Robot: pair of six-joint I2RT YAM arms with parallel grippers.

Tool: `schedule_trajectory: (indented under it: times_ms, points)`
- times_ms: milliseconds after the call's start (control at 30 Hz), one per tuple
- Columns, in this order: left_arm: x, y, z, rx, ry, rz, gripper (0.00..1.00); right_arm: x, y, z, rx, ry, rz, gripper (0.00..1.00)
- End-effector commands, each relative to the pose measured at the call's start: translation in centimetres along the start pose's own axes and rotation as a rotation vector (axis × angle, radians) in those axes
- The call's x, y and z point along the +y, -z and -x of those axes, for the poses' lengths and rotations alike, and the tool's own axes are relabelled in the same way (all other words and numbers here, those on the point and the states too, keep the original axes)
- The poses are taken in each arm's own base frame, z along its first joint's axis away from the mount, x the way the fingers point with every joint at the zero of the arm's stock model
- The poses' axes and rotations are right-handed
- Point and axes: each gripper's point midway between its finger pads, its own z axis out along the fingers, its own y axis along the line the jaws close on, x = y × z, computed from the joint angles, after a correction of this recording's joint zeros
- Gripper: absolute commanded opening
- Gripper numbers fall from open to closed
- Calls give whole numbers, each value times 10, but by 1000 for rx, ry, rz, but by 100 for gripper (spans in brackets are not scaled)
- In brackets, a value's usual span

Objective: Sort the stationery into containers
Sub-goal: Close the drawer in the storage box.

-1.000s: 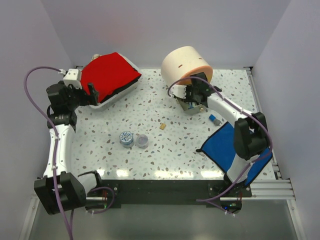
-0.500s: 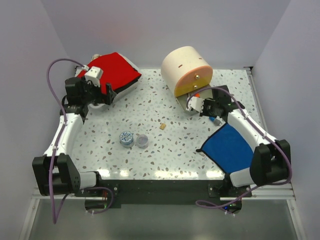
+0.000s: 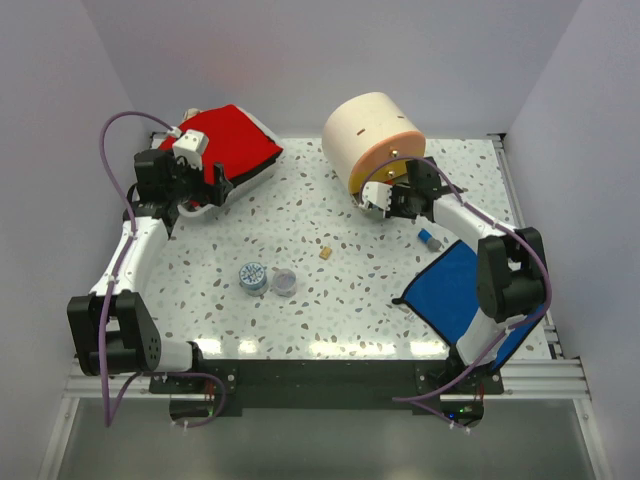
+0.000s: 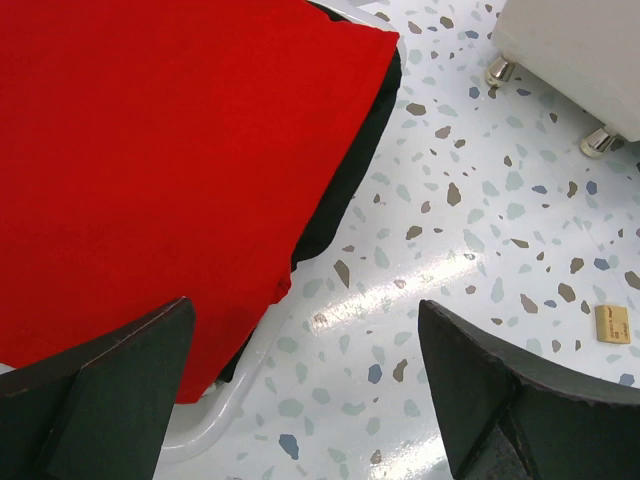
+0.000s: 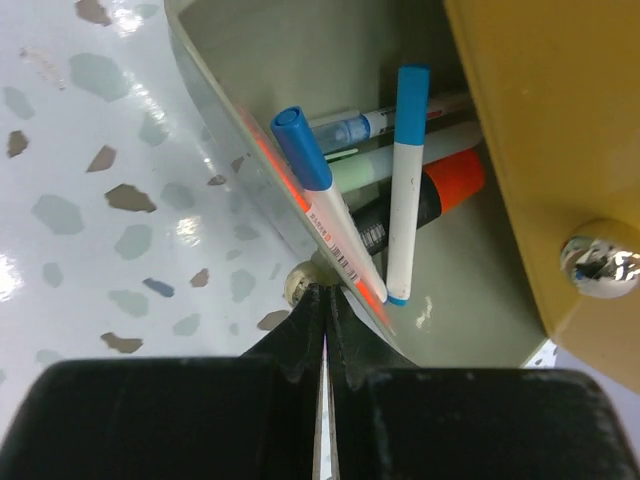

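Note:
The cream drum (image 3: 365, 128) lies at the back with an orange drawer (image 3: 392, 152), a yellow drawer (image 5: 530, 140) and an open bottom drawer (image 5: 300, 60). In that drawer lie thin pens (image 5: 312, 180), a pale green marker (image 5: 365, 172) and an orange-black highlighter (image 5: 445, 188). My right gripper (image 5: 324, 300) is shut, its tips against the open drawer's front next to its small knob (image 5: 297, 284); it also shows in the top view (image 3: 393, 200). My left gripper (image 4: 310, 395) is open and empty above the tabletop beside the white case (image 4: 215, 428) with the red top (image 3: 220, 145). On the table lie a blue-patterned tape roll (image 3: 253, 276), a purple one (image 3: 284, 282), a tan cube (image 3: 325, 253) and a blue-grey stub (image 3: 431, 239).
A flat blue cloth (image 3: 455, 290) lies at the front right, under my right forearm. Purple cables loop off both arms. Grey walls close in the table on three sides. The drum's metal feet (image 4: 497, 70) show in the left wrist view.
My left gripper has moved slightly right near the case's front. My right gripper pulled back right from the drawer, then returned to its front.

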Motion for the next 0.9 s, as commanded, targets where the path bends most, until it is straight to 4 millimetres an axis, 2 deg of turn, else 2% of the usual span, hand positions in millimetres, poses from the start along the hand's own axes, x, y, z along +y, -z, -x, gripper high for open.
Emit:
schedule_trajectory:
  times_ms: [0,367,433,667,700,767,867]
  points:
    - [7,-2,22,-48,-57,22,98,-47,-2,19,-64,45,-124,0]
    - [9,-11,25,-39,-60,13,98,-89,-20,30,-114,-40,-264,0]
    - [9,-12,25,-36,-60,10,98,-91,-21,29,-112,-56,-274,0]
    - [5,-10,22,-35,-61,4,98,-82,-13,32,-136,-91,-288,0]
    - [6,-10,23,-36,-61,7,98,-75,-15,30,-134,-102,-279,0]
    - [5,-9,21,-35,-59,4,98,-78,-12,33,-146,-124,-320,0]
    - [2,-9,23,-39,-58,-5,98,-67,-13,33,-129,-161,-294,0]
